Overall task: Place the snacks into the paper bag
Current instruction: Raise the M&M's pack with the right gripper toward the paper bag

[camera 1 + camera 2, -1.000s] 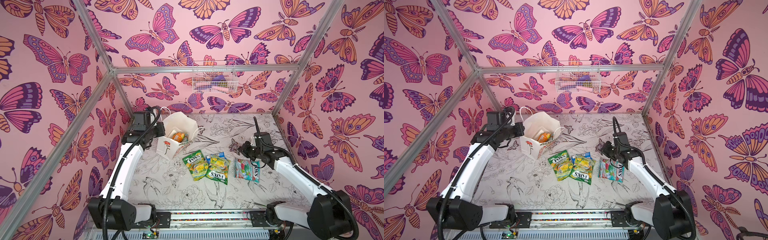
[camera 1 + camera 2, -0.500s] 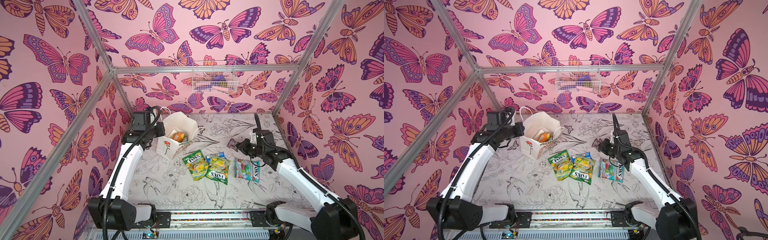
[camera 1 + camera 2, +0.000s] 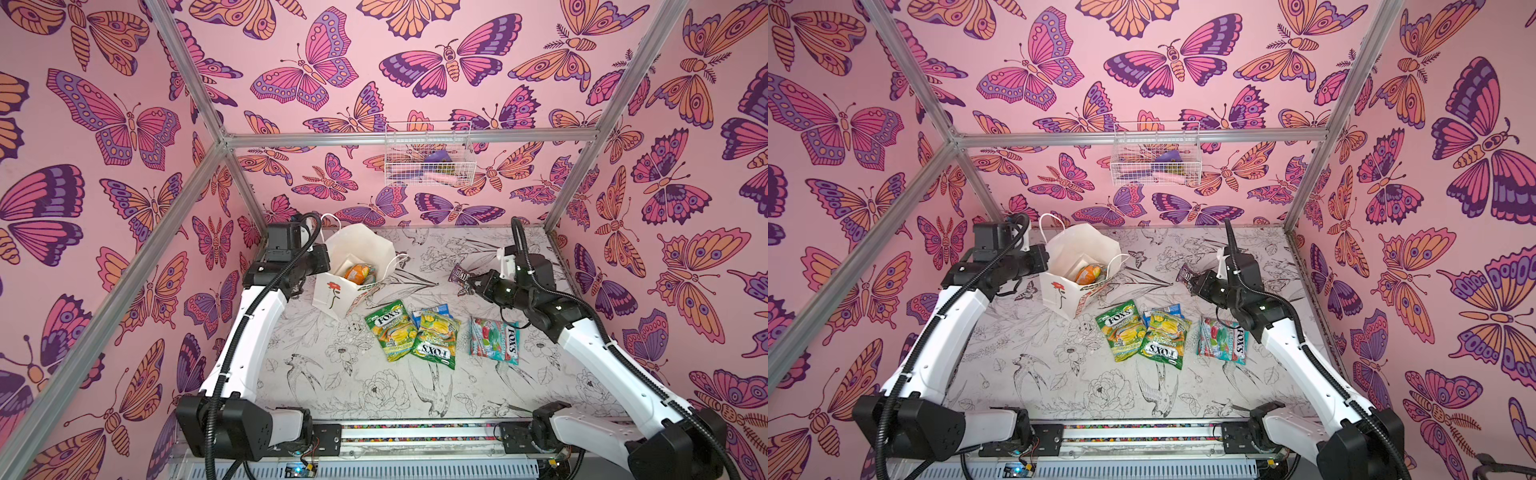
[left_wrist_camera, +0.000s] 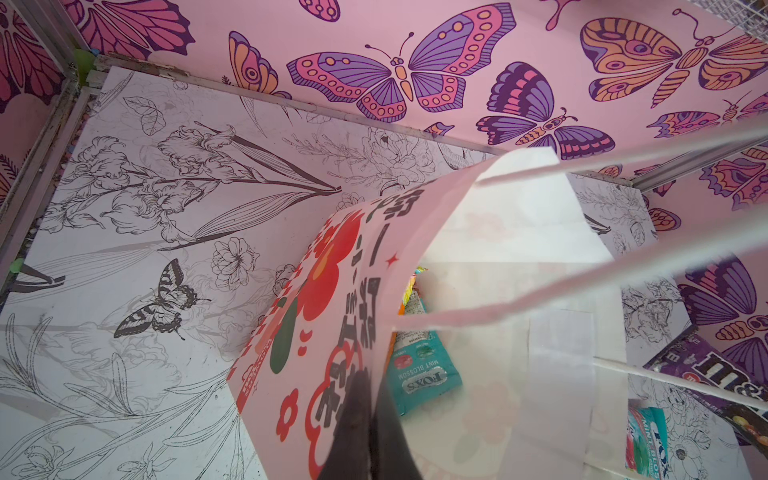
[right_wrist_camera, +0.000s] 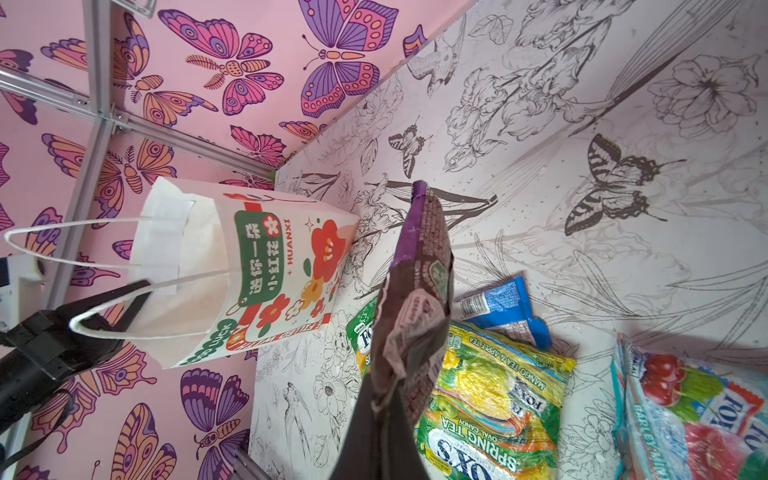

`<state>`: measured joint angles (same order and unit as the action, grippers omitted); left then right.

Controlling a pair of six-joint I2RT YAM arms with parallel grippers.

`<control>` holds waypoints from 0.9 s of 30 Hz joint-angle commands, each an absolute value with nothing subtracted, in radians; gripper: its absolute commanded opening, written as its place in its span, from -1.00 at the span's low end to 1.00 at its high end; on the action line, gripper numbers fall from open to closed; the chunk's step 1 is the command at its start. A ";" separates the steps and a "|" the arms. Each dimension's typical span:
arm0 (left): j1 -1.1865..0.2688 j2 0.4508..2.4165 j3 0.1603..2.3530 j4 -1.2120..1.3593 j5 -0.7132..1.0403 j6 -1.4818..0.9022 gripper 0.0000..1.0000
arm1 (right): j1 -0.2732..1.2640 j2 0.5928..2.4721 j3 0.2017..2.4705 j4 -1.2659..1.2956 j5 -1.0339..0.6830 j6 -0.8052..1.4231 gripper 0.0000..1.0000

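Since the left gripper point(image 4: 368, 382) pinches a side wall of the paper bag point(image 3: 332, 293) on the table point(image 3: 332, 374), its mouth gapes, likely for loading. The right gripper point(image 3: 469, 284) clamps the dark purple wrapper point(image 3: 460, 274) aloft well to the right of the bag.

You have the paper bag point(image 3: 336, 293) back-left on the counter point(image 3: 332, 374), snacks point(image 3: 358, 272) inside; three FOX'S packets point(image 3: 434, 338) lie before it, rightward; wrapper point(image 3: 460, 274) aloft to its right.
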<state>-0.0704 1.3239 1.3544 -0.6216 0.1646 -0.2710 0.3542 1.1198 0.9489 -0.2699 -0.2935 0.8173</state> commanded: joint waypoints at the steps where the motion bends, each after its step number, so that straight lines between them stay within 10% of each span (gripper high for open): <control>1: -0.062 1.295 1.344 -0.587 0.176 -0.277 -1.00 | 0.374 1.096 1.001 -0.229 -0.306 0.782 -1.00; 27: -0.063 1.294 1.344 -0.588 0.178 -0.276 -1.00 | 0.490 1.111 1.124 -0.182 -0.309 0.691 -1.00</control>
